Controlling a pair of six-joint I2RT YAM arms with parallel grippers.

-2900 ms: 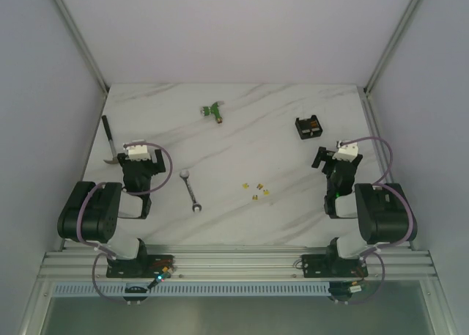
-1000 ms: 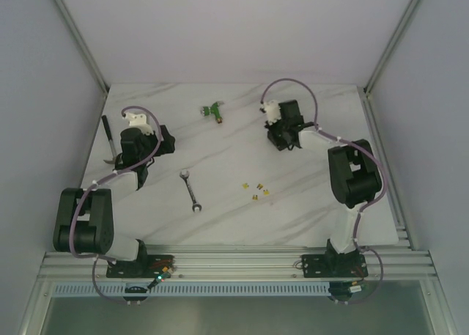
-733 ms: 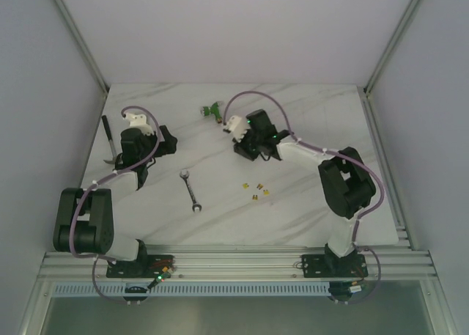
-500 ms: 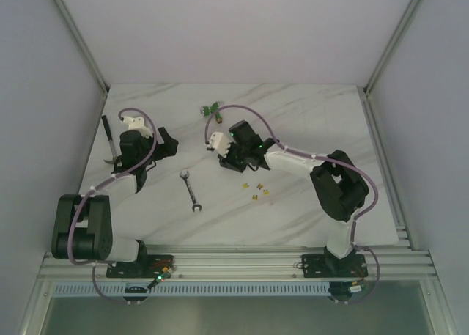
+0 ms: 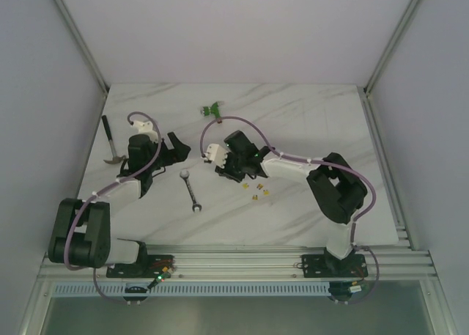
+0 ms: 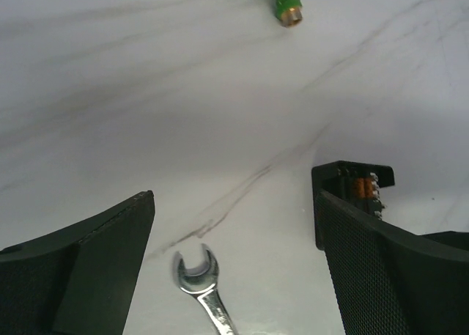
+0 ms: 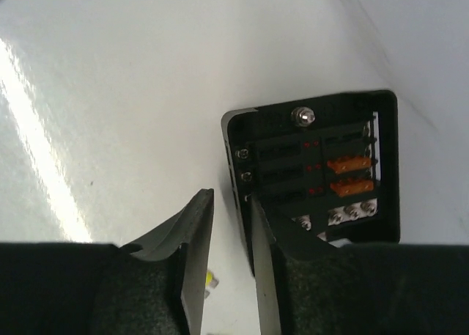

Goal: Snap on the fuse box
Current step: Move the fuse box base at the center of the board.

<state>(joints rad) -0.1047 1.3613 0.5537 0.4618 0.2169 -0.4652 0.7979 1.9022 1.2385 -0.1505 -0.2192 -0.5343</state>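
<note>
The fuse box [image 7: 315, 170], a black square box showing orange fuses and screw terminals, lies flat on the marble table. My right gripper [image 7: 230, 203] stands over its left wall, jaws a little apart, one finger [image 7: 194, 254] outside the box and the other over its inside. In the top view the box is mostly hidden under that right gripper [image 5: 229, 168]. My left gripper [image 6: 234, 210] is wide open and holds nothing. Just past its right finger [image 6: 381, 276] a corner of the fuse box [image 6: 355, 188] shows. From above, the left gripper [image 5: 178, 146] sits just left of the right one.
A silver wrench [image 5: 191, 190] lies between the arms, its head [image 6: 196, 273] between my left fingers. A hammer [image 5: 110, 141] lies at the left edge. A green connector [image 5: 213, 111] sits further back. Small yellow fuses [image 5: 255, 190] lie near the right gripper.
The right arm has swept from the back right to the middle of the table with the fuse box, and its jaws have closed and begun to part again. The left gripper has swung right towards it.
</note>
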